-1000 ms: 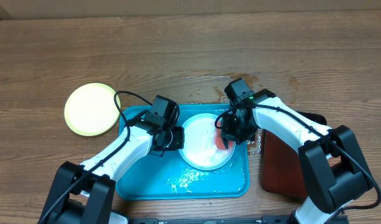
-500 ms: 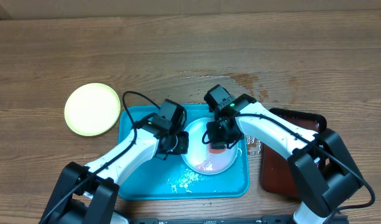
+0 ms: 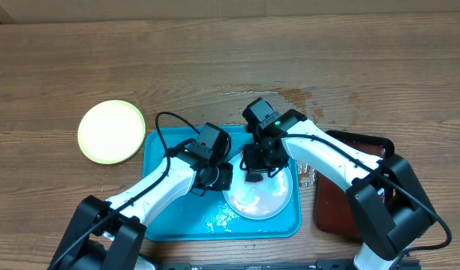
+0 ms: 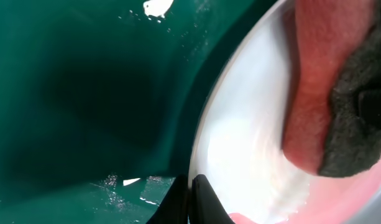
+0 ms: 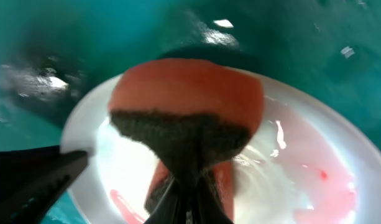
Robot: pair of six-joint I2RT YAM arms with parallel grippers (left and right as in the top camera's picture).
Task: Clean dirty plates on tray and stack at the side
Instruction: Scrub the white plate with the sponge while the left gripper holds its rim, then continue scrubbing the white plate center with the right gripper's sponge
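Observation:
A white plate (image 3: 263,201) with pink-red smears lies on the turquoise tray (image 3: 166,217). My left gripper (image 3: 220,177) is shut on the plate's left rim; in the left wrist view its fingertips (image 4: 193,202) pinch the rim of the plate (image 4: 240,143). My right gripper (image 3: 257,172) is shut on a red sponge with a dark scouring side (image 5: 187,99) and presses it on the plate (image 5: 314,180). The sponge also shows in the left wrist view (image 4: 314,93). A yellow-green plate (image 3: 111,132) lies on the table to the left of the tray. No third plate shows.
A dark red tray (image 3: 342,199) lies right of the turquoise tray, partly under my right arm. Water droplets and foam (image 3: 222,216) lie on the turquoise tray's floor. A wet patch (image 3: 290,96) marks the wooden table behind the tray.
My right gripper has moved the sponge leftward across the plate. My left gripper and the plate have shifted right and toward the tray's front.

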